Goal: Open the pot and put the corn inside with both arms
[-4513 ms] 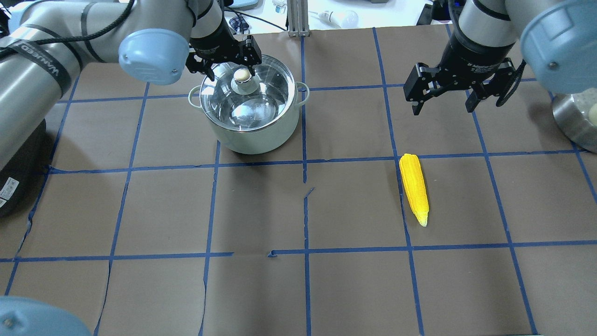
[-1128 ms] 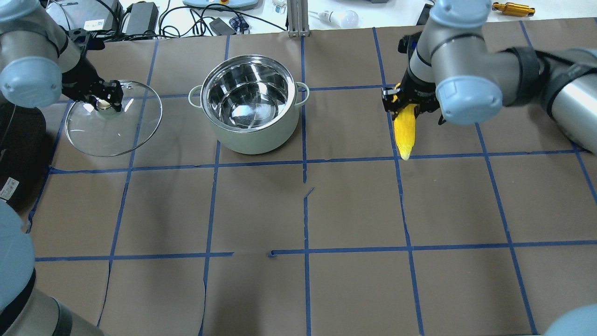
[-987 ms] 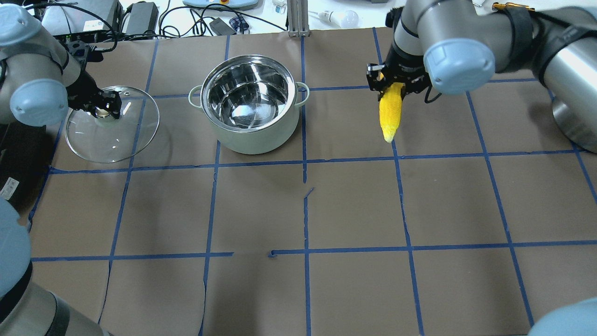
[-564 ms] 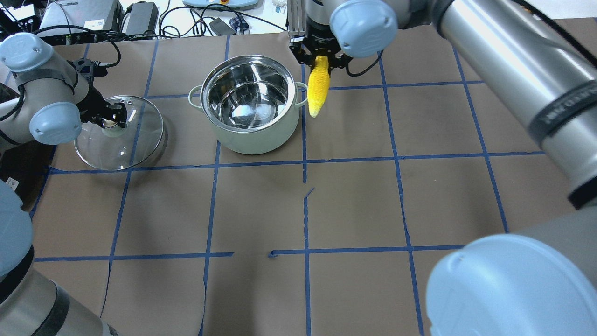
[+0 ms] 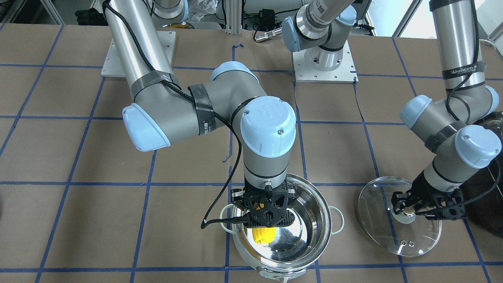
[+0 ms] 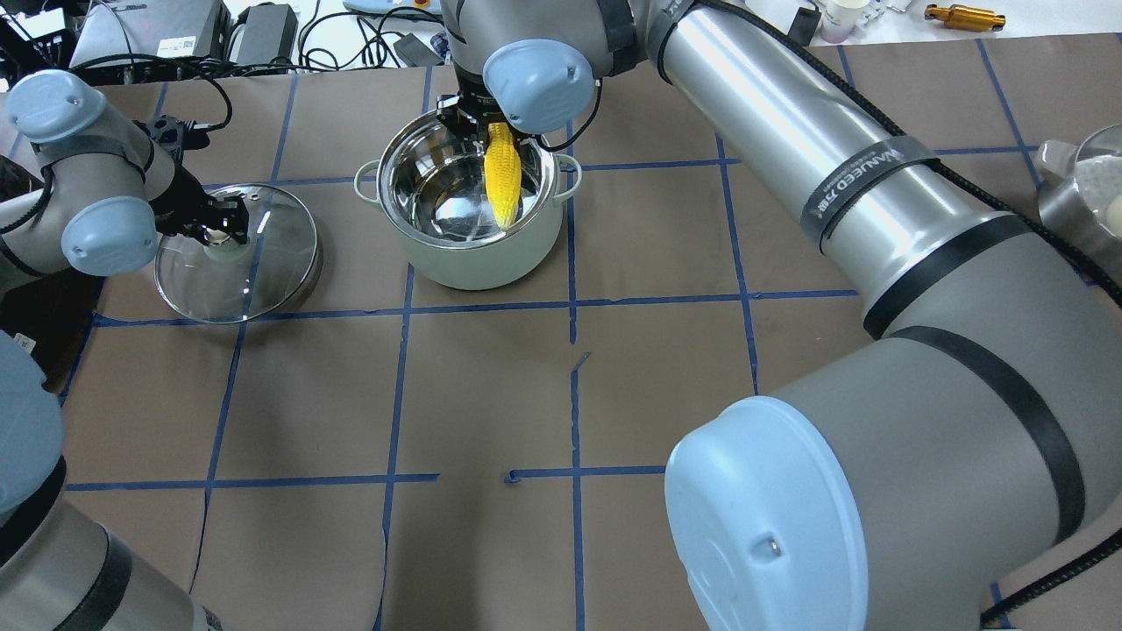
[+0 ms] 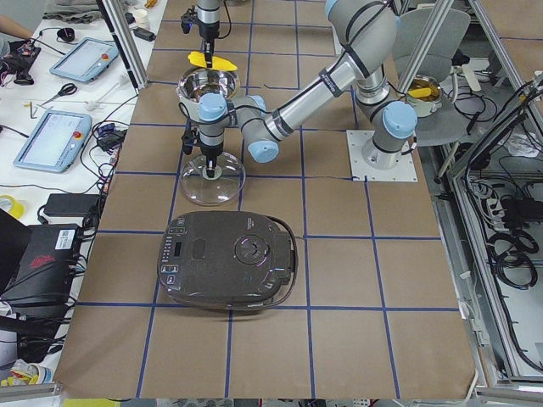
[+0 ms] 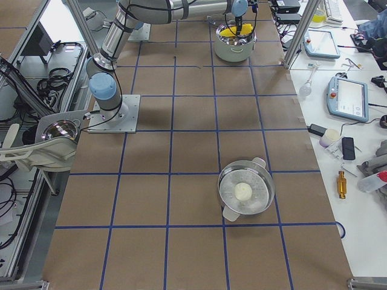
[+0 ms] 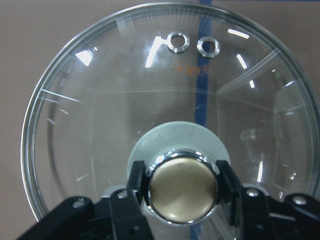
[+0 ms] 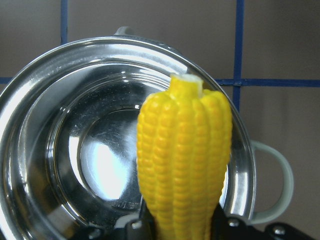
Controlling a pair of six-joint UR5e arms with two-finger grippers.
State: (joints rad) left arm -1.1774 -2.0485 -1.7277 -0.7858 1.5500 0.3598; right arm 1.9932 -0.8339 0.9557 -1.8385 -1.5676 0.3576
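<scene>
The steel pot [image 6: 473,254] stands open at the table's far middle. My right gripper [image 5: 264,218] is shut around the middle of the yellow corn [image 6: 502,180] and holds it roughly level over the right side of the pot's opening. The corn also shows in the right wrist view [image 10: 185,160] in front of the pot's rim [image 10: 30,95]. My left gripper [image 6: 216,230] is shut on the brass knob [image 9: 181,187] of the glass lid [image 6: 272,272]. It holds the lid flat, at or just above the table, left of the pot.
A black glossy appliance [image 7: 229,259] sits on the robot's left end of the table. A second steel pot holding a white ball [image 8: 245,192] stands at the right end. Cables and devices lie beyond the far edge.
My right arm has carried the corn left from beside the pot to over its opening. My left gripper has shifted the lid slightly right and nearer the table.
</scene>
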